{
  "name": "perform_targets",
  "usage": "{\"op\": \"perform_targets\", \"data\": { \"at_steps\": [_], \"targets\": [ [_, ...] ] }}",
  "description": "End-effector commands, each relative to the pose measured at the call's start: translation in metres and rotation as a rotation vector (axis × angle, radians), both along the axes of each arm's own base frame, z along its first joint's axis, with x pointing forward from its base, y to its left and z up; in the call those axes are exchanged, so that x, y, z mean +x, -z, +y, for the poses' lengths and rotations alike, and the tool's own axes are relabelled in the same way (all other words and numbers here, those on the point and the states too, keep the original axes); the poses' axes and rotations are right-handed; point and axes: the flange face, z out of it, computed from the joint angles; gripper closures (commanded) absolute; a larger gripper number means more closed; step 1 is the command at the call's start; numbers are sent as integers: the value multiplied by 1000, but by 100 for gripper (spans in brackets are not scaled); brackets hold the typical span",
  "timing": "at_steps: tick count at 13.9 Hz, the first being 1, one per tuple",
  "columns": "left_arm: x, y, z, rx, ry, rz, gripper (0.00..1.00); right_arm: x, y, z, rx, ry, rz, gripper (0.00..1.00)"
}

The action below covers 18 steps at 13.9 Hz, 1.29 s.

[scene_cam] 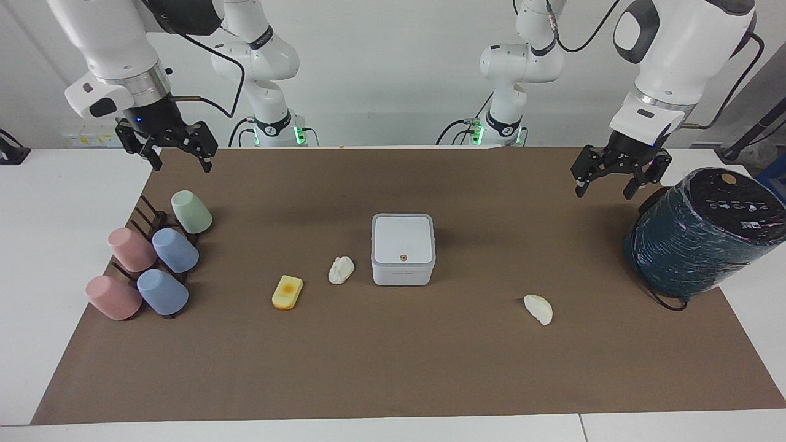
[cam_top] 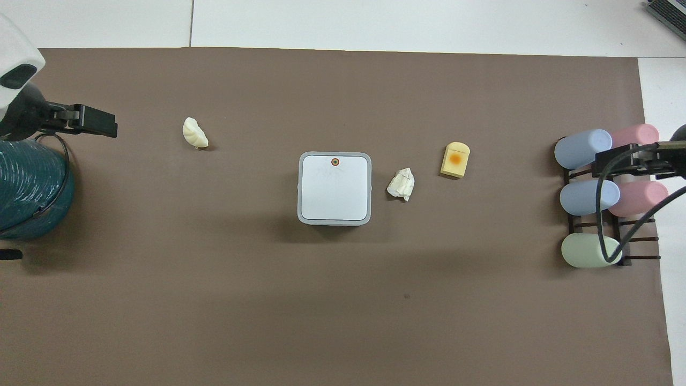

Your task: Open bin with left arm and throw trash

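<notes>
The bin point(scene_cam: 402, 248) point(cam_top: 335, 187), a small white square box, sits mid-mat with its lid down and an orange dot on top. Three pieces of trash lie on the mat. A white wad point(scene_cam: 341, 269) point(cam_top: 401, 184) is just beside the bin toward the right arm's end. A yellow-orange bar point(scene_cam: 287, 292) point(cam_top: 455, 160) lies further that way. A cream slice point(scene_cam: 538, 309) point(cam_top: 195, 132) lies toward the left arm's end. My left gripper point(scene_cam: 604, 191) point(cam_top: 91, 120) hangs open and empty by the teal cylinder. My right gripper point(scene_cam: 182, 166) point(cam_top: 627, 158) hangs open and empty over the cup rack.
A big dark teal wrapped cylinder point(scene_cam: 700, 236) point(cam_top: 27, 187) with a cable lies at the left arm's end of the brown mat point(scene_cam: 393, 368). Several pastel cups point(scene_cam: 147, 264) point(cam_top: 587, 195) rest on a dark rack at the right arm's end.
</notes>
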Motion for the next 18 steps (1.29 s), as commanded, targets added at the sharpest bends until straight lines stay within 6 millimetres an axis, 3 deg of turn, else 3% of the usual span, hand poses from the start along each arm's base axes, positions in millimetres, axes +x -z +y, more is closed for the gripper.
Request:
{"op": "perform_targets", "data": {
  "at_steps": [1,10,13,18],
  "targets": [
    [-12,-3,4,13,2,7,0,0,-1,-2,3,-21,8,0],
    [-14,3,-11,12,26,5,0,-2,0,-11,4,-11,16,0],
    [-31,17,-56,6,84,-3,0,-2,2,-10,4,-9,18,0],
    [-57,41,-135,-24,35,5,0,-5,6,-7,4,-5,17,0]
  ]
}}
